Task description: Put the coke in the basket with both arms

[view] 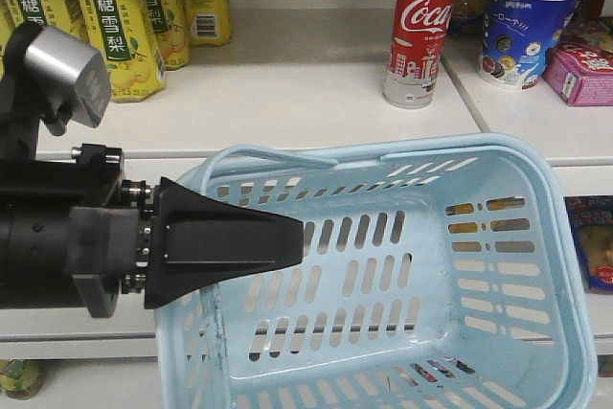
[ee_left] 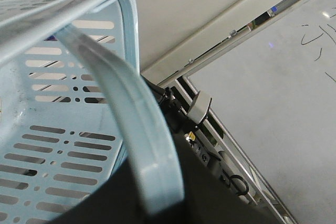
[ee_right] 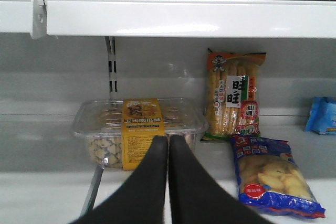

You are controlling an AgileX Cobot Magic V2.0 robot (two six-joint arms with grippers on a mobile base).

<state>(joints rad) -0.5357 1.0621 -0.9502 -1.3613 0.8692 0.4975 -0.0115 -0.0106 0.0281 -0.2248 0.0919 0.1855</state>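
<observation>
Coke: the coke point(view: 419, 31) stands on the white shelf point(view: 287, 102), far and right of centre. It is well apart from both claws and outside the basket.
Coke axis: long axis vertical, red neck up, silver base down on the shelf, white script facing the camera.
Basket: the basket point(view: 421, 237) is near and lower right, tilted so its open top faces the front camera.
Left claw: the left claw point(view: 299, 237) points right, in front of the basket's left wall. The hoop handle point(ee_left: 142, 140) crosses it in the wrist view. It is pressed together.
Right claw: the right claw point(ee_right: 168, 139) has its fingers pressed together with nothing between them.
Shelf neighbours: yellow drink packs point(view: 120, 16) far left, blue tub point(view: 522, 31) and pink box point(view: 579, 74) right of the coke.
Lower shelf: a clear biscuit box point(ee_right: 139, 129), a cracker packet point(ee_right: 233, 95) and a blue snack bag point(ee_right: 273, 174) lie beyond the right claw.
</observation>
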